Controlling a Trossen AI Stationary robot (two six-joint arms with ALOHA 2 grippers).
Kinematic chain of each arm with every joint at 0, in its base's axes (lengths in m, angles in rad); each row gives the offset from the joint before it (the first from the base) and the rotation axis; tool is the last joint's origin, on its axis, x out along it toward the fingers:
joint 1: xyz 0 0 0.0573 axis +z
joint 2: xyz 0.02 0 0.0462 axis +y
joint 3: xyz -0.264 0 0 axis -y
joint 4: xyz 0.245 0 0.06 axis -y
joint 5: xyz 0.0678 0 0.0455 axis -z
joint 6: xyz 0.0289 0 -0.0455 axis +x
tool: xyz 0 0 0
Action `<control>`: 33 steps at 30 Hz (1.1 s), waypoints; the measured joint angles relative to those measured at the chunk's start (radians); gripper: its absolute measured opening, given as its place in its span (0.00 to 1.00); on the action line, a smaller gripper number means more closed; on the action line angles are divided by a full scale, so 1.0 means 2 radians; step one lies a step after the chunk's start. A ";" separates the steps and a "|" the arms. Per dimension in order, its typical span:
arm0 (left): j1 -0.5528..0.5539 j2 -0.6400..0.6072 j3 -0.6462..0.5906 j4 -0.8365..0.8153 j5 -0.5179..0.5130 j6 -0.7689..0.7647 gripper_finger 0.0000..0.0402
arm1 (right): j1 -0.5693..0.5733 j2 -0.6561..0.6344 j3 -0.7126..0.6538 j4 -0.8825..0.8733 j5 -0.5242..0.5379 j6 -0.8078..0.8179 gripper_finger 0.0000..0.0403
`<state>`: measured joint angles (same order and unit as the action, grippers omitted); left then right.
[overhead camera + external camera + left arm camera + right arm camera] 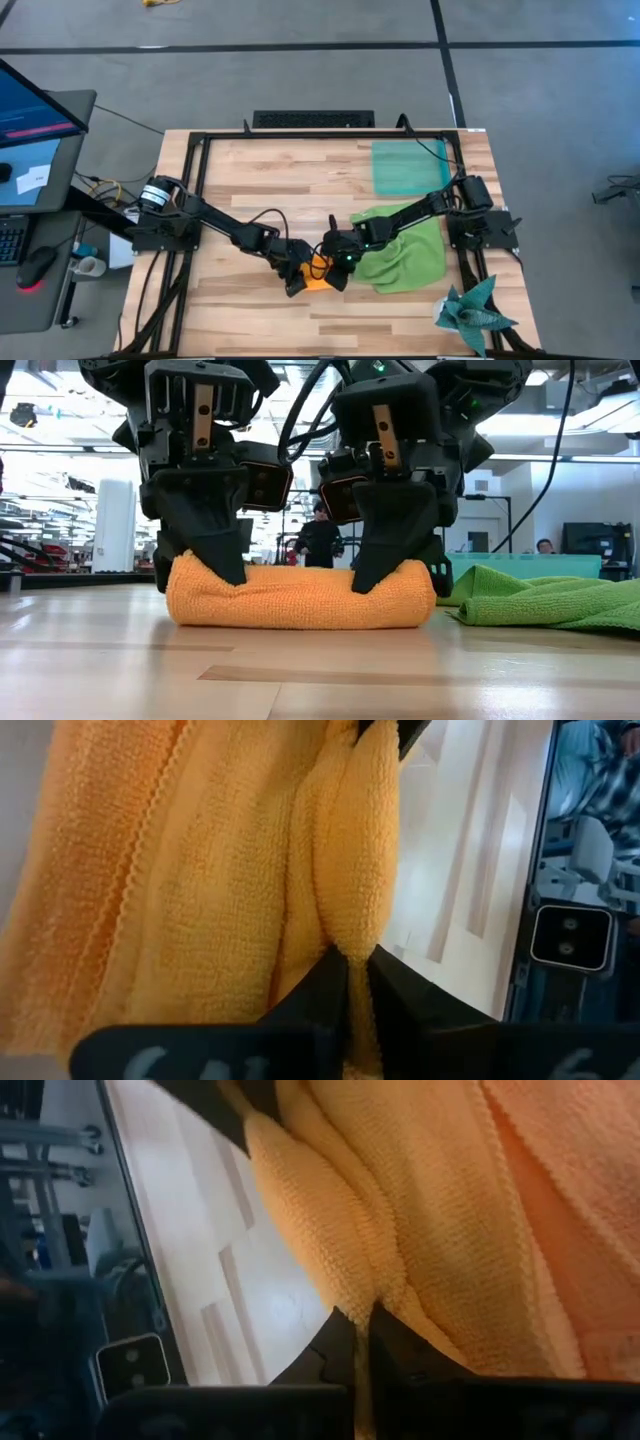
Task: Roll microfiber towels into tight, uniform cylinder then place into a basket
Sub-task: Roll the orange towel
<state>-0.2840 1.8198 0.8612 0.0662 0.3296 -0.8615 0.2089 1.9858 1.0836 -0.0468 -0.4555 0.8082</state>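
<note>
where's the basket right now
In the high view the basket sits at the table's far right, empty, beyond the green towel and well away from the rolled orange towel near the front middle.

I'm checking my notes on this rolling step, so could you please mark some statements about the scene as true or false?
1. Both grippers pinch the orange towel. True: left gripper and right gripper each nip a fold.
2. The orange towel lies in the basket. False: it lies rolled on the table.
3. The green towel is rolled. False: it lies loose and crumpled.
4. A teal spiky cloth sits near the table's corner. True.
</note>
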 joint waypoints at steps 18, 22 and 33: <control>-0.001 -0.007 0.000 -0.012 0.006 0.086 0.26 | -0.003 -0.002 0.000 -0.003 0.013 0.006 0.05; -0.004 -0.034 -0.001 -0.063 -0.005 0.095 0.26 | -0.004 -0.002 0.000 -0.004 0.014 0.008 0.05; -0.080 -0.121 -0.001 -0.092 -0.205 0.205 0.26 | -0.008 -0.002 -0.001 -0.005 0.014 0.009 0.05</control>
<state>-0.4437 1.5768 0.8600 -0.1171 -0.0804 -0.4509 0.1936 1.9823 1.0824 -0.0574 -0.4274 0.8261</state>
